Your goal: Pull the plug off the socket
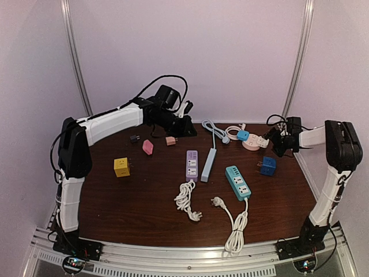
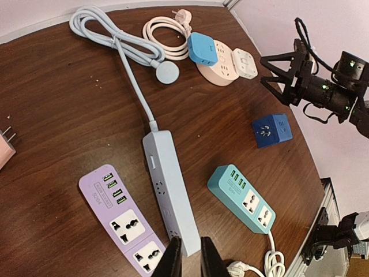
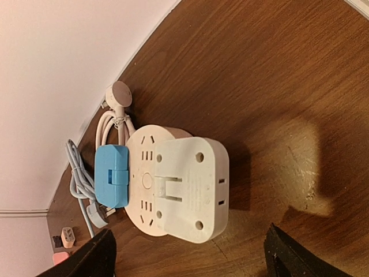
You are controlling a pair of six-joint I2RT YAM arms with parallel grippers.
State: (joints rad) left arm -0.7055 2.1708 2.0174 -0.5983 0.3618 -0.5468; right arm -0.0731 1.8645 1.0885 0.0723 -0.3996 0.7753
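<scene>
Nearest, at the front edge of the table (image 1: 127,213): a bundled white cord (image 1: 235,231), running back to a teal power strip (image 1: 238,182). Left of it, a second white cord (image 1: 185,199) in a loose coil, its plug lying free.

Mid-table: purple power strip (image 1: 191,165) and a long pale blue strip (image 1: 209,164) side by side, close but apart. Yellow cube adapter (image 1: 121,167) well to the left. Blue cube adapter (image 1: 267,165) to the right, near the table's right edge.

Further back, left: pink adapter (image 1: 148,147), small black adapter (image 1: 135,138) and peach adapter (image 1: 170,141), each lying loose.

Rear right: round socket (image 3: 144,190), flat on the wood. Two plugs are seated in its top face, a white plug (image 3: 190,187) and a blue plug (image 3: 110,175) on opposite sides. The socket's own cord (image 3: 112,124) is tied in a bundle just behind.

Right gripper (image 3: 190,259): fingers spread wide, nothing between them. It sits just beside the socket on the right, pointed at the white plug. The left wrist view shows a gap between them.

Left gripper (image 2: 190,259): raised over the rear centre of the table, fingers drawn nearly together with only a narrow slit, holding nothing. It is well apart from the socket.
</scene>
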